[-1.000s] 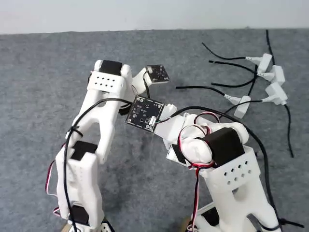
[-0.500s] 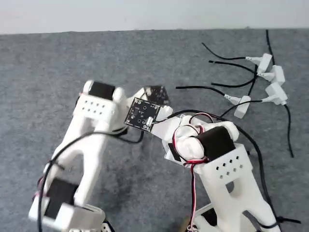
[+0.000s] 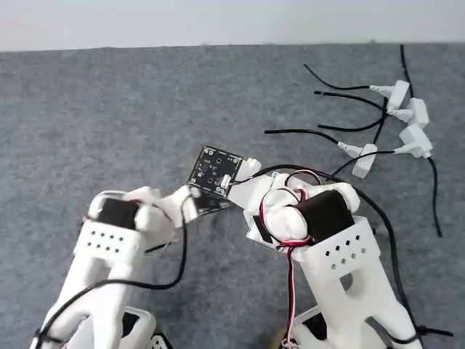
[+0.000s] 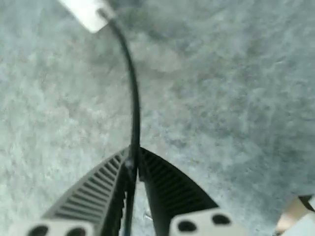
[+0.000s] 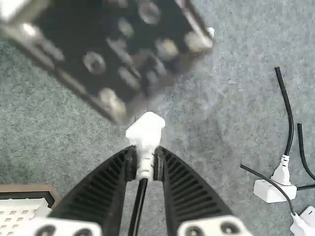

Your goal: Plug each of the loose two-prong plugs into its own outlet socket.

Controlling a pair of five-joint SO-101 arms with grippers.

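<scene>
Right gripper (image 5: 143, 156) is clamped tight on the neck of a white plug (image 5: 145, 129). Its cord trails back btwn the fingers, nose pointing out to 12 o'clock, w/ a black board (image 5: 108, 54) hanging just past it. Left gripper (image 4: 132, 160) is pinched closed on a thin black cord (image 4: 133, 98), not on a body. The cord's white end piece (image 4: 87, 12) hangs out at 11 o'clock, free to swing. That's the snag, I'd say. To mate the pair well, left wants a hold close behind that white end so it can't flop. Then square the faces up, prongs in line w/ slots, and push straight, no twist. On the grey mat (image 3: 109, 109), the sockets (image 3: 407, 116) sit bunched at 2 o'clock in the high view. Each seems to have a corded plug in or right at it, but they're too small to call seated.
</scene>
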